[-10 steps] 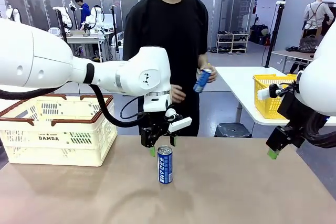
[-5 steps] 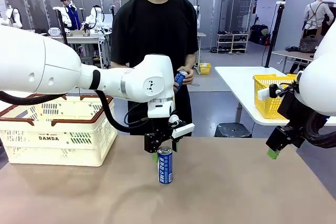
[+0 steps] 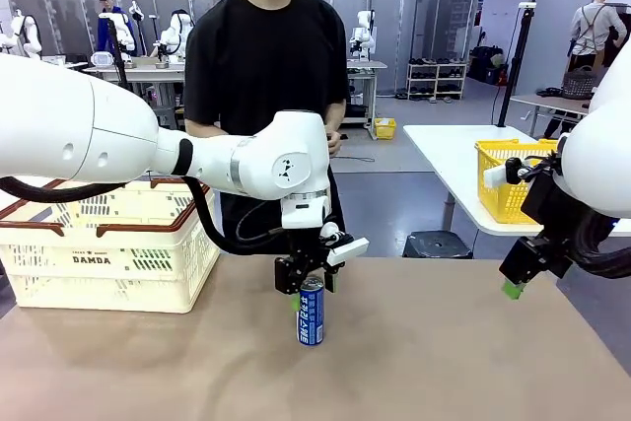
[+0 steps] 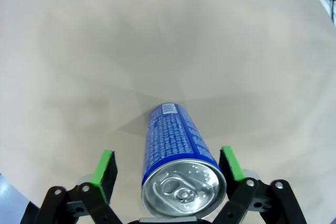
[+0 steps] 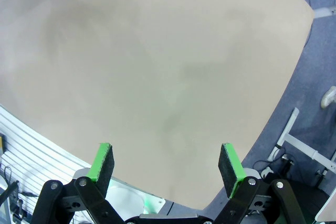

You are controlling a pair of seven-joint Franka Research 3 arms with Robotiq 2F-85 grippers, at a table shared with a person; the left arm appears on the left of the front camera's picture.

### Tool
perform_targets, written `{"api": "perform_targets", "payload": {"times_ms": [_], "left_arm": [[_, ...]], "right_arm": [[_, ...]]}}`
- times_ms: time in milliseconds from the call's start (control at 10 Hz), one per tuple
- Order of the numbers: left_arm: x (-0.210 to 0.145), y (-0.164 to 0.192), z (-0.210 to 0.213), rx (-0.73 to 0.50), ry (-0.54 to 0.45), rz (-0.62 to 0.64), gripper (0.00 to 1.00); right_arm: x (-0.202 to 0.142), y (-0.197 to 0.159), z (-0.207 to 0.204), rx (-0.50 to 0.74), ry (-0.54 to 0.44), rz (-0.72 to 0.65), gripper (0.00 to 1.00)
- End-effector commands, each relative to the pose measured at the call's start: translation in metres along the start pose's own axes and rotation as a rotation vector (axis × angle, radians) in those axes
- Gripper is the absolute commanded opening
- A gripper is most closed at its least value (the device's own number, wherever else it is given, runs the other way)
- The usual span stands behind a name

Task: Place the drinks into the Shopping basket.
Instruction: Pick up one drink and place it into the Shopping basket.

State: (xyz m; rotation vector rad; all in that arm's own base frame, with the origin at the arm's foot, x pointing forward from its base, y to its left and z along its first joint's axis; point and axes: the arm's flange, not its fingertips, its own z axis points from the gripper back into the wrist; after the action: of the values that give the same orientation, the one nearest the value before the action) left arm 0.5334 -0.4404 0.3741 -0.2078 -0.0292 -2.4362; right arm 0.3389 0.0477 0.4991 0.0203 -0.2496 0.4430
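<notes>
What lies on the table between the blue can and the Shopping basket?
Nothing: in the front view, the table between the blue can and the Shopping basket is bare.

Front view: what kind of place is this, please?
Probably a robotics lab set up as a mock shop: a white robot arm reaches over a table, a Shopping basket and a yellow basket stand on tables, and workbenches line the hall behind.

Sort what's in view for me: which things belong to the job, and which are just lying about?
Job in hand: blue can, upright between the left gripper pads; cream Shopping basket.
Lying about: yellow basket on the other table; right gripper, open, holding nothing.
</notes>
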Motion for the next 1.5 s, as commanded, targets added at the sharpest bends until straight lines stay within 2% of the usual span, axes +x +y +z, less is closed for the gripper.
{"api": "perform_targets", "payload": {"times_ms": [0, 100, 600, 700, 800, 900, 1000, 1300, 1400], "left_arm": [[0.002, -0.001, -0.002, 0.034, 0.013, 0.013, 0.82], [0.002, -0.001, -0.003, 0.034, 0.01, 0.016, 0.7], [0.006, -0.005, -0.003, 0.011, 0.016, 0.007, 0.24], [0.009, -0.006, -0.002, 0.007, 0.018, 0.0, 0.12], [0.012, -0.007, 0.0, 0.007, 0.018, -0.002, 0.05], [0.016, -0.006, 0.002, -0.007, 0.022, 0.01, 0.0], [0.019, -0.006, 0.005, -0.028, 0.016, 0.034, 0.0], [0.029, -0.009, 0.031, 0.021, 0.004, 0.051, 0.0], [0.033, -0.012, 0.045, 0.03, 0.027, 0.067, 0.0]], "right_arm": [[-0.002, 0.0, -0.001, 0.008, 0.0, 0.002, 1.0], [-0.002, 0.0, -0.001, 0.008, 0.0, 0.002, 1.0], [-0.002, 0.0, -0.001, 0.008, 0.0, 0.002, 1.0], [-0.002, 0.0, -0.001, 0.008, 0.0, 0.002, 1.0], [-0.002, 0.0, -0.001, 0.008, 0.0, 0.002, 1.0], [-0.002, 0.0, -0.001, 0.008, 0.0, 0.002, 1.0], [-0.002, 0.0, -0.001, 0.008, 0.0, 0.002, 1.0], [-0.002, 0.0, -0.001, 0.008, 0.0, 0.002, 1.0], [-0.002, 0.0, -0.001, 0.008, 0.0, 0.002, 1.0]]}}
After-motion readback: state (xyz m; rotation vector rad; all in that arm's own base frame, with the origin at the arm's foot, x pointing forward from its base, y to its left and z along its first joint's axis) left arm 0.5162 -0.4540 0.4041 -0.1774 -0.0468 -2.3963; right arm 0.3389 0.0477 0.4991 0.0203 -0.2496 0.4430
